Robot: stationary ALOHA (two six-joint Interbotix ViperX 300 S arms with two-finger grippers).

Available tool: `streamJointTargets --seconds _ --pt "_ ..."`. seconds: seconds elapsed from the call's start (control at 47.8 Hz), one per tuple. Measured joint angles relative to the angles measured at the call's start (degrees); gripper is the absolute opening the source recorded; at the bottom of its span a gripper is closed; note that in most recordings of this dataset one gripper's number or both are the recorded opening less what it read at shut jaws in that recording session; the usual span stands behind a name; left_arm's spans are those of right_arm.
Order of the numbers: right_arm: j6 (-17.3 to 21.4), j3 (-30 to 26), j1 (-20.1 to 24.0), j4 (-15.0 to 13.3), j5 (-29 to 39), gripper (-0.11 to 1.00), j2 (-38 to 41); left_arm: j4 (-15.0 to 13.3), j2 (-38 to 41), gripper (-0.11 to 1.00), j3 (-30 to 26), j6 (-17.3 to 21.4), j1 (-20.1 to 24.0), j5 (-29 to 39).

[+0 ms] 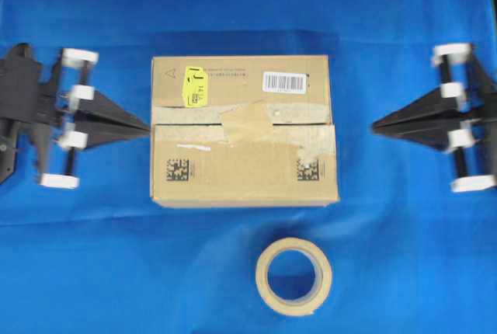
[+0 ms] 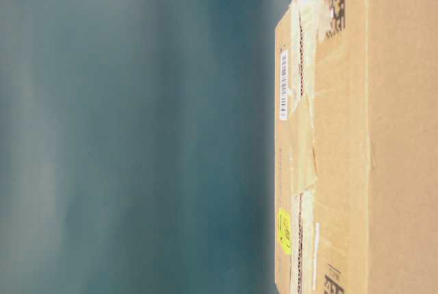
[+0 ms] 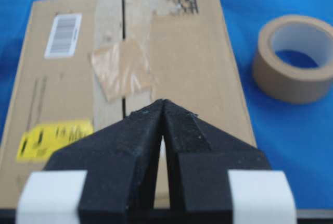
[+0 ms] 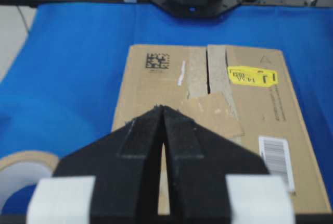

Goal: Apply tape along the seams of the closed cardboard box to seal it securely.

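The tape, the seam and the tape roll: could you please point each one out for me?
tape (image 1: 247,122), overhead view, middle of the brown square patch.
seam (image 3: 124,31), left wrist view, dark gap above the patch.
tape roll (image 1: 293,276), overhead view, its beige top edge.

brown cardboard box (image 1: 233,175), yellow sticker (image 1: 194,88), tan tape (image 1: 247,123), blue cloth (image 1: 93,264).
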Motion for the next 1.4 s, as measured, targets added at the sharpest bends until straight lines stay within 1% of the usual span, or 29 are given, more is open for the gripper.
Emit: streamJointTargets --seconds 0.167,0.272,0.418,0.564,0.711,0.899,1.401 --pt "0.00 4.31 0.00 -0.18 5.80 0.00 -8.09 0.00 -10.55 0.00 5.10 -0.44 0.00 3.60" --pt "0.00 7.12 0.00 -0.09 8.00 0.00 -11.16 0.00 -15.82 0.00 8.35 -0.44 0.00 4.75" --pt "0.00 11.43 -0.09 -0.18 8.53 0.00 -12.74 0.00 -22.15 0.00 13.10 -0.44 0.00 5.80" --pt "0.00 15.47 -0.79 -0.18 6.15 0.00 -12.48 0.00 -25.93 0.00 16.61 -0.70 0.00 6.15" --pt "0.00 17.49 -0.88 -0.18 2.55 0.00 -10.72 0.00 -26.46 0.00 17.75 -0.53 0.00 6.24" --pt "0.00 18.19 -0.79 -0.18 0.44 0.00 -8.17 0.00 -26.46 0.00 17.84 -0.53 -0.09 6.24" --pt "0.09 18.19 -0.88 -0.18 0.09 0.00 -7.91 0.00 -26.46 0.00 17.84 -0.53 0.00 6.15"
